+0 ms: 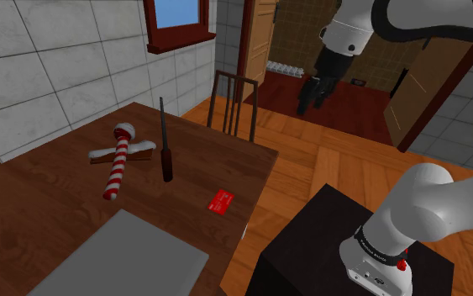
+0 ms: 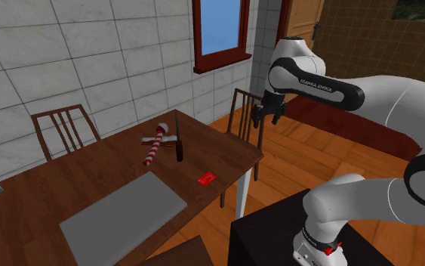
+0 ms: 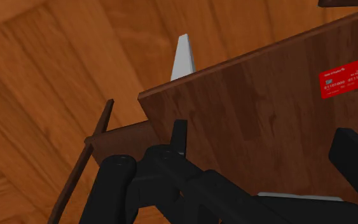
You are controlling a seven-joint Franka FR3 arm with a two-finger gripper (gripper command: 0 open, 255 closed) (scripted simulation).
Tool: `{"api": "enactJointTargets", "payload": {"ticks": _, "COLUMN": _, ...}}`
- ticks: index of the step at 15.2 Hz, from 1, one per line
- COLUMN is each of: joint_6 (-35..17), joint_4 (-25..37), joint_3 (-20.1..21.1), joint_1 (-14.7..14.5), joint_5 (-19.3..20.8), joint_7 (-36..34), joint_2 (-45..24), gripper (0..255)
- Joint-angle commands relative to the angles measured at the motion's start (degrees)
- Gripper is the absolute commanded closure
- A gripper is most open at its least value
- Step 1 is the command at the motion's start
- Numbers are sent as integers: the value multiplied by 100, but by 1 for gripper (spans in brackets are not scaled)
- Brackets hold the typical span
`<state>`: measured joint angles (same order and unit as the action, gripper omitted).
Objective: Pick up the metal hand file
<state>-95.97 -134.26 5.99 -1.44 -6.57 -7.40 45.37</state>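
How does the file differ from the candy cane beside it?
The file is dark, thin and straight; the candy cane is red-and-white striped, thicker, hooked at one end. The file stands directly on the table; the candy cane rests across a white-topped slab. Only the candy cane lies down.

Arm (image 2: 369, 98) rises from its base at the shoulder view's lower right, bends at the elbow and reaches up and to that view's left. Upper links white, joints dark. Wrist turned downward. Hand (image 1: 310, 101) hangs in the air, pointing down at a slight tilt. Fingers (image 3: 354, 159) stand apart with nothing clasped between them.
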Motion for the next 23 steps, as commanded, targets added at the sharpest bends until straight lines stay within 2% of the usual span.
{"api": "enactJointTargets", "payload": {"ticks": 1, "joint_6": -422, "joint_4": -113, "joint_3": 272, "joint_1": -35, "joint_5": -88, "joint_7": -255, "joint_2": -129, "gripper": 0}}
{"api": "enactJointTargets", "payload": {"ticks": 8, "joint_6": -1775, "joint_4": -157, "joint_3": 1237, "joint_1": -25, "joint_5": -151, "joint_7": -1151, "joint_2": -876, "gripper": 0}}
{"api": "enactJointTargets", "payload": {"ticks": 14, "joint_6": -2812, "joint_4": 164, "joint_3": 2146, "joint_1": 221, "joint_5": 221, "joint_7": -2094, "joint_2": -1819, "gripper": 0}}
{"api": "enactJointTargets", "payload": {"ticks": 19, "joint_6": -3463, "joint_4": 691, "joint_3": 3013, "joint_1": 651, "joint_5": 1046, "joint_7": -3148, "joint_2": -2796, "gripper": 0}}
{"api": "enactJointTargets", "payload": {"ticks": 23, "joint_6": -3702, "joint_4": 1311, "joint_3": 3744, "joint_1": 1044, "joint_5": 2248, "joint_7": -4291, "joint_2": -3778, "gripper": 0}}
